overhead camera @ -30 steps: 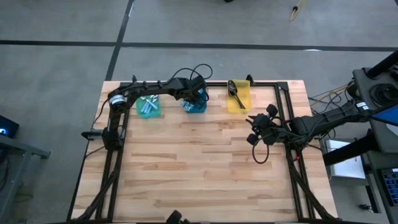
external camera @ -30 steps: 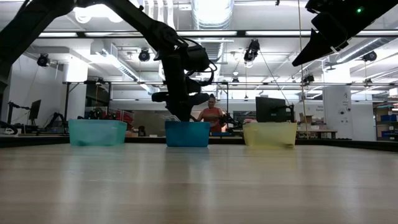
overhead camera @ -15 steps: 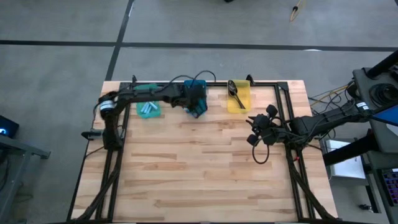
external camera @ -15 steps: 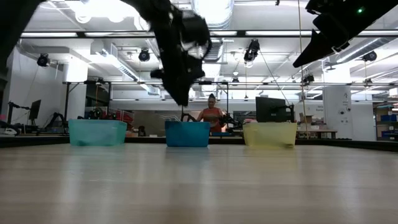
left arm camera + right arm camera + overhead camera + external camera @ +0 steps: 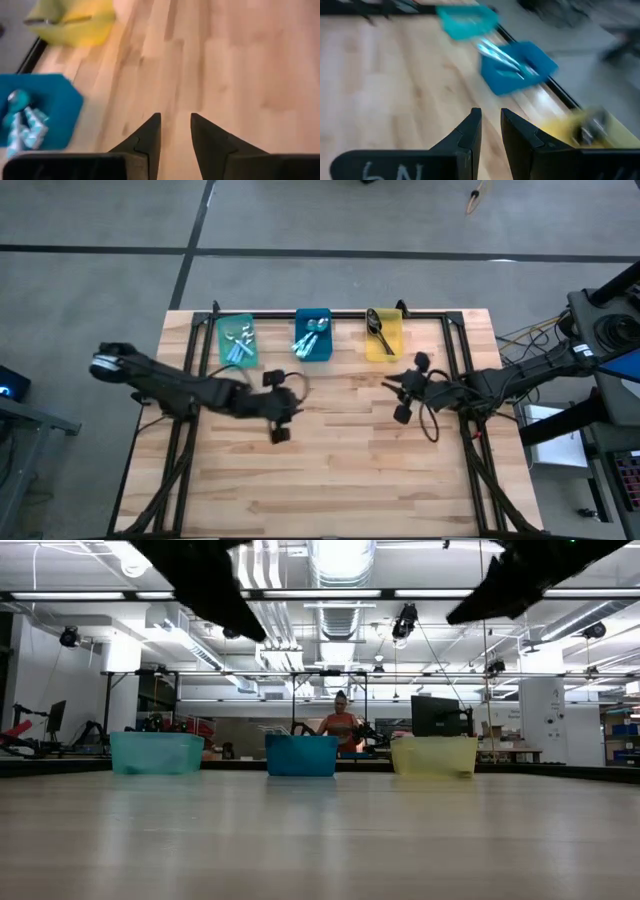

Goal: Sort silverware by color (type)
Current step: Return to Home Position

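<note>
The silverware lies in three bins along the far edge. Spoons with light-blue handles rest in the teal bin [image 5: 237,340] and in the blue bin [image 5: 313,336] [image 5: 35,112]. A dark spoon [image 5: 378,330] lies in the yellow bin [image 5: 384,337]. My left gripper [image 5: 285,408] [image 5: 175,119] hovers over bare wood left of the table's middle, nearer than the blue bin, open with nothing between its fingers. My right gripper [image 5: 392,387] [image 5: 491,114] hangs over the table's right part, nearer than the yellow bin, its fingers slightly apart and empty.
A black frame rail [image 5: 330,313] runs behind the bins and down both table sides. Bare wood [image 5: 330,470] fills the middle and near half. In the low view the bins [image 5: 301,755] stand in a row, and a person [image 5: 340,725] is in the room behind.
My left gripper has come up out of the blue bin and swung toward the table's near edge and a little left, turning as it went. It now hangs empty over bare wood. Spoons show in the blue bin where it was. My right gripper has tipped slightly in place.
</note>
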`<move>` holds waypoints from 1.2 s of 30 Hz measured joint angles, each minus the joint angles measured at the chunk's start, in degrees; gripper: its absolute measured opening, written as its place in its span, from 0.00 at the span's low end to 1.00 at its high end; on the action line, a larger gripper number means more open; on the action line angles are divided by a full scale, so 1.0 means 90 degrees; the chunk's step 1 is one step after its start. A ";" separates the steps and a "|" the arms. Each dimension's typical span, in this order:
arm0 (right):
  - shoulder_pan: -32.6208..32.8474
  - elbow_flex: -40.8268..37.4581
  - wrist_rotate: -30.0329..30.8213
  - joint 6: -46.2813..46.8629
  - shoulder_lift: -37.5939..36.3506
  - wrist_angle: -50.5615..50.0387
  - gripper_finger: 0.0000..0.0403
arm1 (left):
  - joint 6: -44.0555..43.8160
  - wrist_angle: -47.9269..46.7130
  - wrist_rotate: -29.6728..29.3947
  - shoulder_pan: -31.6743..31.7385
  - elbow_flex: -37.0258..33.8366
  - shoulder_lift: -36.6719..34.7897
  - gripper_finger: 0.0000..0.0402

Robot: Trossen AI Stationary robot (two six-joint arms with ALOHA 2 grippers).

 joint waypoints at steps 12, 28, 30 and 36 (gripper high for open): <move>-0.0033 -0.0469 -0.1836 -0.1986 0.0441 0.3068 0.16 | -0.0084 0.1414 -0.0460 -0.0495 -0.2080 -0.2489 0.19; -0.0352 -0.0892 -0.1780 -0.2438 0.0176 0.3092 0.16 | 0.0041 0.1762 -0.0528 -0.0126 -0.3719 -0.4943 0.19; -0.0352 -0.0997 -0.1780 -0.2452 -0.0009 0.3117 0.16 | -0.0014 0.1754 -0.0526 -0.0100 -0.3860 -0.5184 0.19; -0.0367 -0.1367 -0.1778 -0.2455 -0.0709 0.3255 0.16 | -0.0042 0.1879 -0.0555 -0.0090 -0.4310 -0.5826 0.19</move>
